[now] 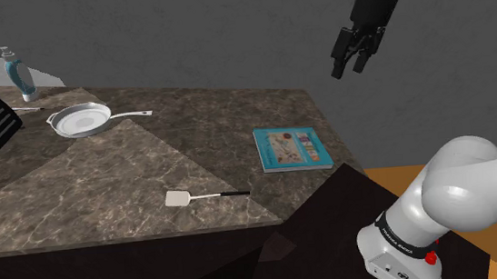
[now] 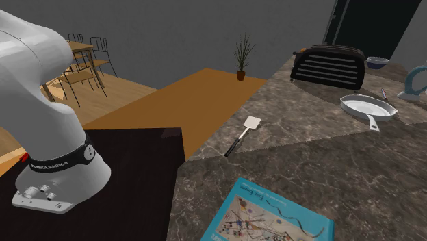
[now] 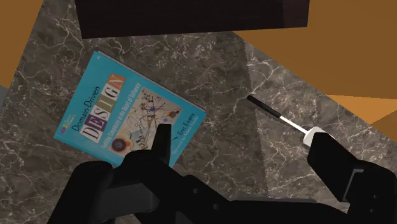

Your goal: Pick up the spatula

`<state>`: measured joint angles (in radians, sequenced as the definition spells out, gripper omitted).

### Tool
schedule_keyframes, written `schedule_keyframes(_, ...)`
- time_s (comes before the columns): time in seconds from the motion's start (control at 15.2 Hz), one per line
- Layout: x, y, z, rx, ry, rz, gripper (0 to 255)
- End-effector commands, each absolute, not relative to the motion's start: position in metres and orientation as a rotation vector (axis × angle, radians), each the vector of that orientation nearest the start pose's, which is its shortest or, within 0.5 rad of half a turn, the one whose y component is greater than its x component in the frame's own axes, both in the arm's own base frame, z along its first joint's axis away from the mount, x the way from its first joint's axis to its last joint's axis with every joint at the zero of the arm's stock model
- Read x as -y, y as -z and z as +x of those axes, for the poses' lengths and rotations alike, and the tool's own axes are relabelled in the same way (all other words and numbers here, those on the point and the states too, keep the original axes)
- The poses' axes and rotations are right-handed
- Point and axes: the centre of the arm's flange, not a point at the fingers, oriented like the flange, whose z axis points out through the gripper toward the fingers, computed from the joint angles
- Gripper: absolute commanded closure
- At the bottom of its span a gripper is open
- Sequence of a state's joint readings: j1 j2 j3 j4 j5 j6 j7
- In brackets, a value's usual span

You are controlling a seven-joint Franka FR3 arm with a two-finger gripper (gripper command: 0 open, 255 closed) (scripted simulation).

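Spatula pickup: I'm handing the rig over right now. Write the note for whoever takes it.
End effector: open, empty, high over the counter near the book.
Spatula: lying flat by the counter's near edge in the shoulder view, pale head toward that view's left, dark handle toward the book; not touched.
Done: nothing grasped yet.
Left: move over the handle, descend, close, lift.

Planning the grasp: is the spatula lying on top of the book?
No, the spatula lies on the bare marbled countertop, well apart from the book.
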<state>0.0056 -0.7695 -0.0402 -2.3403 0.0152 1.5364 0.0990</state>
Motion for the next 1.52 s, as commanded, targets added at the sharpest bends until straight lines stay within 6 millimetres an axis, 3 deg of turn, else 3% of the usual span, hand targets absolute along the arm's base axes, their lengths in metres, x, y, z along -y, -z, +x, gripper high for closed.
schedule_keyframes(0.0, 0.013, -0.590, 0.308, -0.188, -0.056, -3.094, 0)
schedule_keyframes(0.73, -0.037, -0.478, 0.389, 0.257, -0.068, -3.107, 0)
schedule_keyframes(1.45, -0.107, -0.365, 0.453, 0.702, -0.078, -3.058, 0)
